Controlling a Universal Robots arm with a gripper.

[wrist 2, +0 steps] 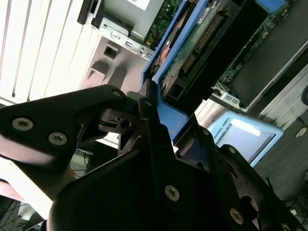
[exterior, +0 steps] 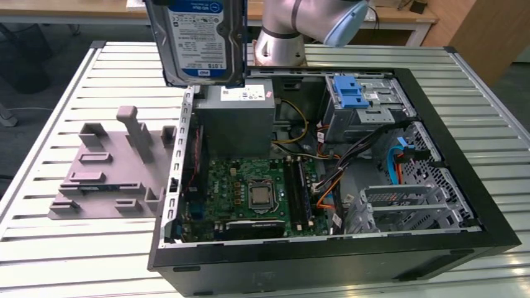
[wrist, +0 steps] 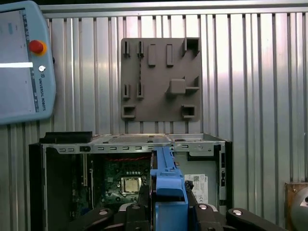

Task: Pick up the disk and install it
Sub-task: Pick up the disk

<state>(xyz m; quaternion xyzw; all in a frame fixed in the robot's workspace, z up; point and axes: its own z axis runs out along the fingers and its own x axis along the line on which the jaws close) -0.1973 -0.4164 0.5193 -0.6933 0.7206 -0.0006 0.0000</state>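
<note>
The disk (exterior: 198, 38), a silver-grey drive with a blue-and-white label in a blue carrier, hangs upright high above the open computer case (exterior: 331, 248), over its corner at the exterior view's left rear. In both wrist views my gripper (wrist: 168, 210) (wrist 2: 171, 126) is shut on the blue carrier edge of the disk (wrist: 167, 180) (wrist 2: 192, 45), with a black finger (wrist: 132, 210) on each side. Seen in the first wrist view, the disk sits edge-on above the motherboard (wrist: 122, 180) and the power-supply box.
A grey power-supply box (exterior: 236, 121) stands inside the case under the disk. A drive cage with a blue latch (exterior: 354, 93) sits at the case's rear right. A grey fixture plate (exterior: 112, 167) lies on the slatted table (exterior: 49, 248) at the exterior view's left. A teach pendant (wrist: 21, 62) lies beyond.
</note>
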